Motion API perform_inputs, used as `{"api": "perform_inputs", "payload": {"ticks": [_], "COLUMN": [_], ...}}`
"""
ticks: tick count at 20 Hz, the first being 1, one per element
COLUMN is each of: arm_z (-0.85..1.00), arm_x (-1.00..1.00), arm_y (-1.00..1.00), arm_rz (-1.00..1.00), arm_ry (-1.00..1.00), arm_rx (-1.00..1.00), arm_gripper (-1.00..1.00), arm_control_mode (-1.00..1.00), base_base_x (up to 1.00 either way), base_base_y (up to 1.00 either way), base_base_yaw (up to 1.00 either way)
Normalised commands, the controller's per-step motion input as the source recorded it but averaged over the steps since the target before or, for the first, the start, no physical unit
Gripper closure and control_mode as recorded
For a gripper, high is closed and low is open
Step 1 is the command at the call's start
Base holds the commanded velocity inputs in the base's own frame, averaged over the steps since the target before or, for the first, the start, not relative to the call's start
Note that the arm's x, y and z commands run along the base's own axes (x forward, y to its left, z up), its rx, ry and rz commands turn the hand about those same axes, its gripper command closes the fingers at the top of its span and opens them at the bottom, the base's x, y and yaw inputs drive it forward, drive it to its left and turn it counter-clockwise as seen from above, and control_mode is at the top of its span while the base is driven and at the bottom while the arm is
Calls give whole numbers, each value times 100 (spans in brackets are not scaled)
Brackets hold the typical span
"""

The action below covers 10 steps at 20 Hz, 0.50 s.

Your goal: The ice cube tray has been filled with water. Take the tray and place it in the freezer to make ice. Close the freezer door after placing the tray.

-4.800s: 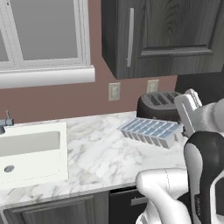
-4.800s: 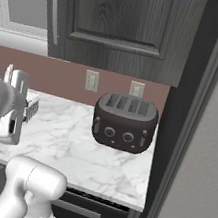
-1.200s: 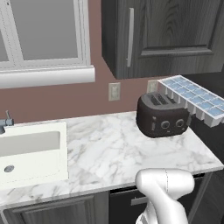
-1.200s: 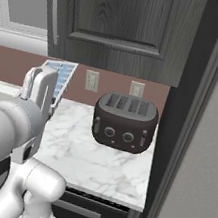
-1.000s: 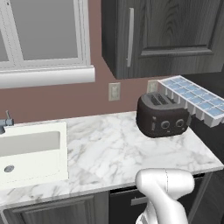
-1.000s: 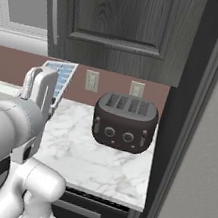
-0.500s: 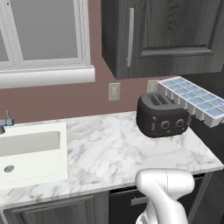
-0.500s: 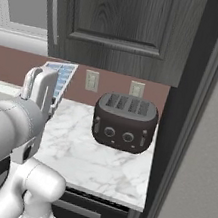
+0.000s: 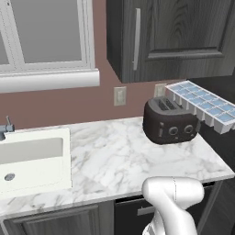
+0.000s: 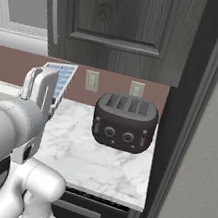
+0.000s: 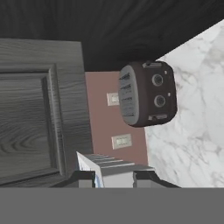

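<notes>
The ice cube tray (image 9: 203, 106) hangs level in the air above and to the right of the toaster, its pale grey walls holding two rows of light-blue water (image 9: 207, 105) cells. In the right base view the ice cube tray (image 10: 60, 84) pokes out behind my white hand. In the hand view my gripper (image 11: 114, 177) is shut on the ice cube tray (image 11: 114, 166), one dark fingertip on each side of its end. A tall flat-grey fridge face (image 10: 200, 163) stands at the right; the freezer inside and the freezer door handle are out of view.
A dark toaster (image 9: 169, 121) sits at the back right of the marble counter (image 9: 114, 158). A white sink (image 9: 32, 158) lies at the left. Dark wood wall cabinets (image 9: 170, 36) hang close above the tray. Wall outlets (image 9: 119, 95) dot the brown backsplash.
Since the earliest frames the tray has left the counter and gone up and right, above the toaster. Over the last second it has hardly moved.
</notes>
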Motion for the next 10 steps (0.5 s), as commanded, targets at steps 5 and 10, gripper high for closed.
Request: {"api": "perform_inputs", "payload": {"ticks": [5, 10], "arm_z": [0, 0], "arm_x": [0, 0], "arm_y": [0, 0], "arm_rz": [0, 0], "arm_ry": [0, 0], "arm_rx": [0, 0], "arm_gripper": [100, 100], "arm_control_mode": [100, 100], "base_base_x": [-48, -73], "base_base_y": [0, -8], "base_base_yaw": [0, 0]}}
